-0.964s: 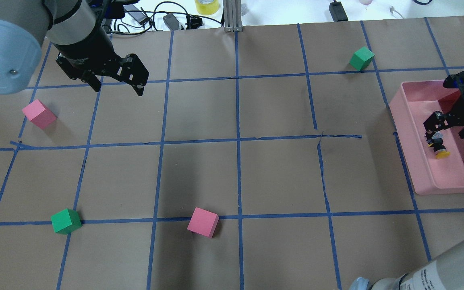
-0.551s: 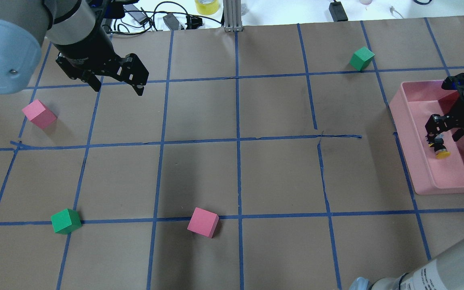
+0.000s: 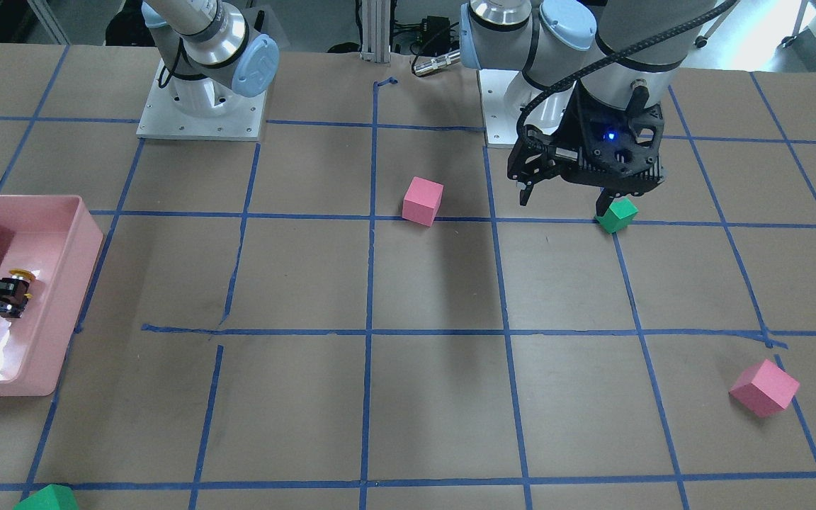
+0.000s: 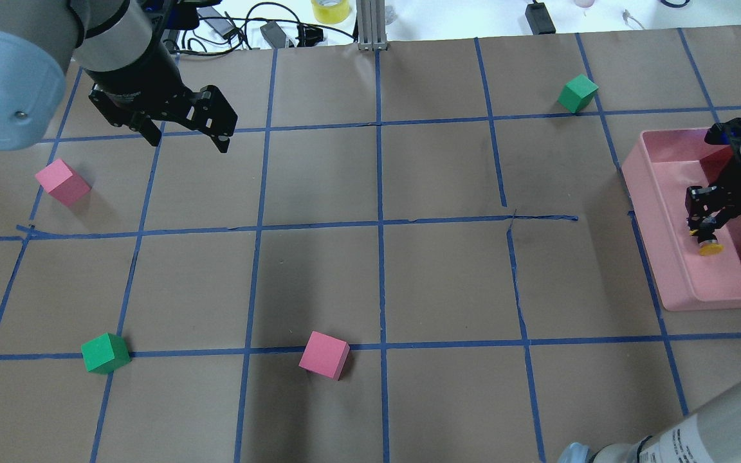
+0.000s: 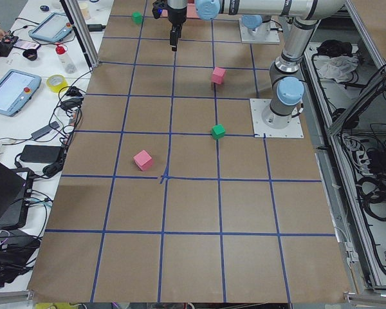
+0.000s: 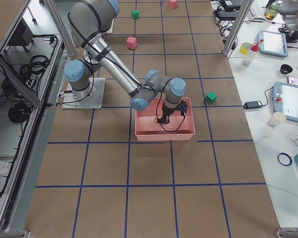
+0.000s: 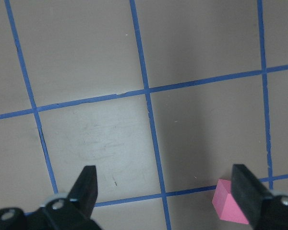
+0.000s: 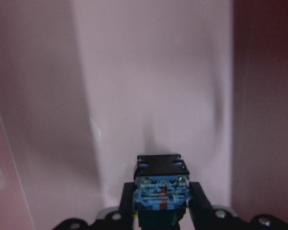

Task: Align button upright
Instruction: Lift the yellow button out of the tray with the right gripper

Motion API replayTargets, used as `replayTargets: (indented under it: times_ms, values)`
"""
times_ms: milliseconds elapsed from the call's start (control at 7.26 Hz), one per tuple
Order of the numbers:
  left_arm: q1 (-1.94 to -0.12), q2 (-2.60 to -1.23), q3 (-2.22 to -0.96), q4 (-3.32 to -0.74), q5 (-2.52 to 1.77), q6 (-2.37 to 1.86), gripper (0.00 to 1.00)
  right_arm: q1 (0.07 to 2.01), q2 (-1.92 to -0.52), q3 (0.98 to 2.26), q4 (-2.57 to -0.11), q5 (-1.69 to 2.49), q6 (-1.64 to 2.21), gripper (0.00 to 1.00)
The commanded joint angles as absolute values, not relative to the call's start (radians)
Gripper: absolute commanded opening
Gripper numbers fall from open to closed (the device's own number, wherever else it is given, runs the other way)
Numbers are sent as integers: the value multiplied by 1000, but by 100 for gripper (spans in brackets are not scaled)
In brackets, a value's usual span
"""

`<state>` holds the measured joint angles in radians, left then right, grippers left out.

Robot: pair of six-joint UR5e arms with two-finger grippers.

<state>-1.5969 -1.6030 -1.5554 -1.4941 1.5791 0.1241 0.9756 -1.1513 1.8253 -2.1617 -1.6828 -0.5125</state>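
The button [image 4: 706, 242], with a yellow cap, a black body and a grey-blue base, lies on its side inside the pink bin [image 4: 665, 257] at the table's right edge, its cap toward the robot. My right gripper [image 4: 705, 225] is shut on its body. In the right wrist view the base [image 8: 161, 195] sits between the fingers [image 8: 126, 203]. In the front-facing view the button [image 3: 18, 282] shows in the bin [image 3: 75, 283]. My left gripper [image 4: 188, 143] hangs open and empty above the far left of the table; it also shows in the left wrist view [image 7: 167, 189].
A pink cube [image 4: 62, 182] and a green cube [image 4: 105, 353] lie on the left. Another pink cube [image 4: 324, 354] sits near the front middle, and a green cube [image 4: 577, 93] at the far right. Cables and yellow tape lie beyond the far edge.
The right gripper's fingers have closed in from wide apart onto the button in the bin. The button shifted slightly. The left arm has not moved.
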Motion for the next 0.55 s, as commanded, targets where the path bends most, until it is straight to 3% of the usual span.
replayTargets:
  times_ms: [0,413]
  values:
    - [-1597,-1603,-1555,-1494,1578,124,100,976,-1182,1800,-2122,-1693,-511,0]
    - [-1597,-1603,-1555,-1494,1578,123,100,983,-1270,1663,-1934,-1684,-512,0]
